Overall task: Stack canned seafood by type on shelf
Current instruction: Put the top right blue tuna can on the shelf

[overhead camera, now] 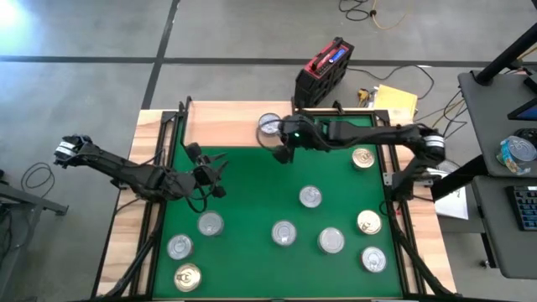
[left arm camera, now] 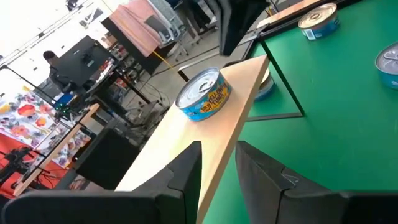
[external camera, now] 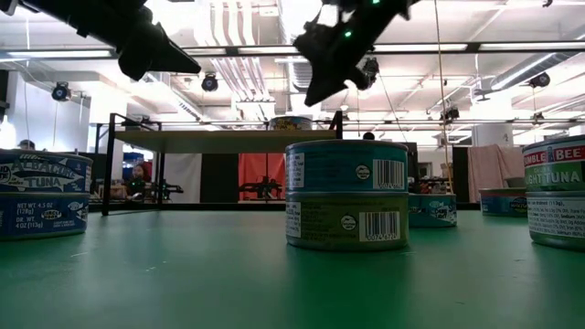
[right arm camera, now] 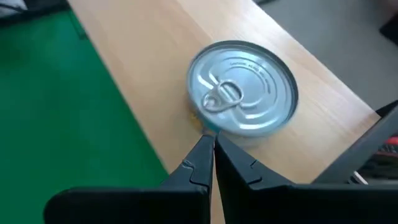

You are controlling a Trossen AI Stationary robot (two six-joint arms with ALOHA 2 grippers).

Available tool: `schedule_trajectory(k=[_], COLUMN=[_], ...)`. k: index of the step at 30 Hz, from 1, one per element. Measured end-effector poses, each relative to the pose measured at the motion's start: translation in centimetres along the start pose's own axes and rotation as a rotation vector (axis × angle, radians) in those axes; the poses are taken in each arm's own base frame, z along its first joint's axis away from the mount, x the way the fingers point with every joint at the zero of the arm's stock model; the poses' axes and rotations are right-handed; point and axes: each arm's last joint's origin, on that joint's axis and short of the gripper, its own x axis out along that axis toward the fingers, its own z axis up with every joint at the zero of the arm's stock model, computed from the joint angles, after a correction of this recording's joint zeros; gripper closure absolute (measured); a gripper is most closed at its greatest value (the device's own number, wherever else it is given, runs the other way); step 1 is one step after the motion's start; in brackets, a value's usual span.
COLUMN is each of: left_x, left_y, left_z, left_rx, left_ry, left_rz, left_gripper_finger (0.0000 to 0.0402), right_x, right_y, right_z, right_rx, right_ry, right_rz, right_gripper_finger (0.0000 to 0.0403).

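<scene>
Right gripper was pinched shut and empty, fingertips just beside the silver-topped tin standing alone on the shelf. Left gripper hung over the green mat, jaws narrowly parted, holding nothing (idle, apparently). Remaining tins sat scattered on the mat. Judgement: fetch a matching tin, lower it squarely onto that lid.

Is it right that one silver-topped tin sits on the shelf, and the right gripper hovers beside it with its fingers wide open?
Not quite. The silver-topped tin does sit alone on the shelf, and the right gripper is right beside it, but its fingers are shut, tips pressed together, not wide open. The right wrist view shows this plainly.
</scene>
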Motion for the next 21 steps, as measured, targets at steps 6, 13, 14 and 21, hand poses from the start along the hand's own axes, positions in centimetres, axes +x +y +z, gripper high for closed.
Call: schedule_trajectory(k=[6, 13, 14, 21], left_x=[-0.1, -0.7, -0.8, -1.4], left_y=[-0.2, -0.4, -0.2, 0.8], left_z=[-0.1, -0.3, -0.3, -0.7], left_rx=[0.011, -0.012, -0.022, -0.07], left_ry=[-0.017, -0.071, -0.069, -0.046], left_rz=[-0.096, -0.372, -0.37, -0.341], left_gripper_finger=[0.0318, 0.0318, 0.0318, 0.0318], right_x=[1.5, 2.9, 3.1, 4.3], right_y=[-0.8, -2.2, -2.4, -2.8], right_z=[2.9, 5.2, 5.4, 5.8], right_rx=[-0.017, -0.024, -0.021, -0.027], right_ry=[0.084, 0.115, 0.116, 0.143], right_rz=[-0.021, 0.063, 0.073, 0.073], right_gripper_finger=[0.0394, 0.0394, 0.0394, 0.0394])
